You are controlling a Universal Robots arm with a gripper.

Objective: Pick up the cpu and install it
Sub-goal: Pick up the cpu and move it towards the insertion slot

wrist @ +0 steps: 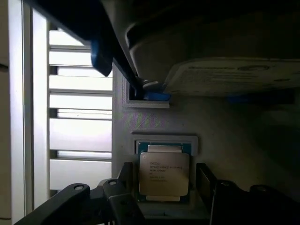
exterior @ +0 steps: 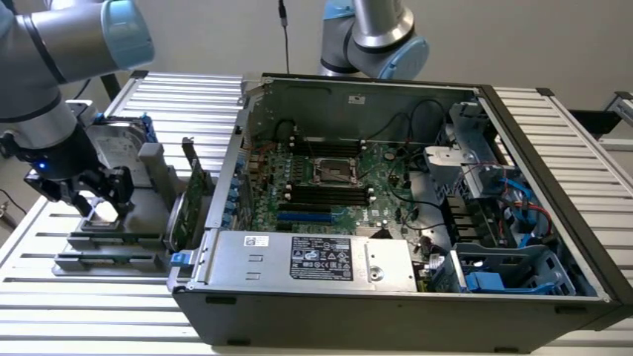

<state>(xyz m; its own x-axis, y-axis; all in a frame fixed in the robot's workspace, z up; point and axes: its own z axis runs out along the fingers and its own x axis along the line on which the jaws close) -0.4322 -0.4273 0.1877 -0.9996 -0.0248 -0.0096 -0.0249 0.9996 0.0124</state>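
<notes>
Wrist view: the cpu (wrist: 164, 172) is seen lying flat, metal top up, in a framed recess of a grey holder (wrist: 234, 126). It is flanked by the dark fingers (wrist: 125, 178) of the end effector (wrist: 164, 185), which are spread wide on opposite sides, just beside its edges; nothing is gripped. In the exterior view the holder is found on the tabletop (exterior: 99, 311) at the exterior view's left, beside the open computer case (exterior: 396, 297), whose socket (exterior: 334, 172) is judged unfilled. The picking step is judged in hand, barely begun. A sound grasp calls for fingers centred on the chip's edges and level, so that it is not tipped.
</notes>
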